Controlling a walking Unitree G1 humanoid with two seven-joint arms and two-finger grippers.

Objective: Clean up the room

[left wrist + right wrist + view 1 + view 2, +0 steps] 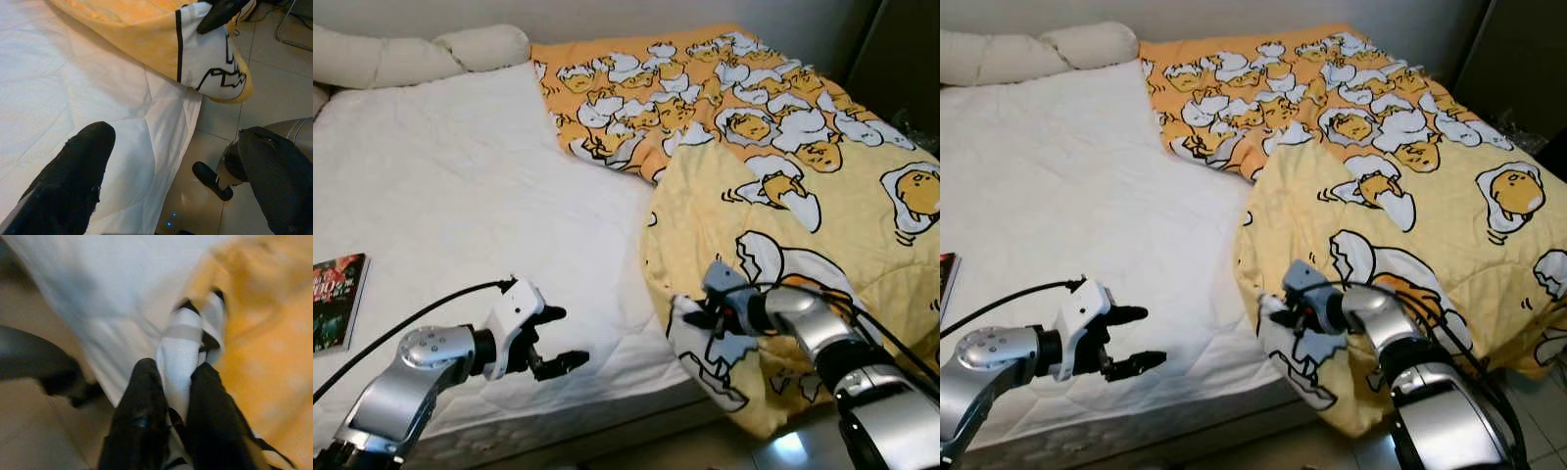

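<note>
A yellow blanket [773,166] printed with egg characters lies bunched over the right half of the bed, one corner hanging off the front edge. My right gripper [705,315] is shut on that hanging corner [183,357], the white-and-black fabric pinched between both fingers. Over the white mattress [460,196] near its front edge, my left gripper [556,338] hovers open and holds nothing. The left wrist view looks past two black fingers [73,181] at the mattress edge and the blanket corner [205,58].
A book [335,299] lies at the mattress's left edge. Cream pillows [421,54] sit at the head of the bed. Shiny tiled floor [274,83] runs along the bed's front. A dark cabinet [901,49] stands at the far right.
</note>
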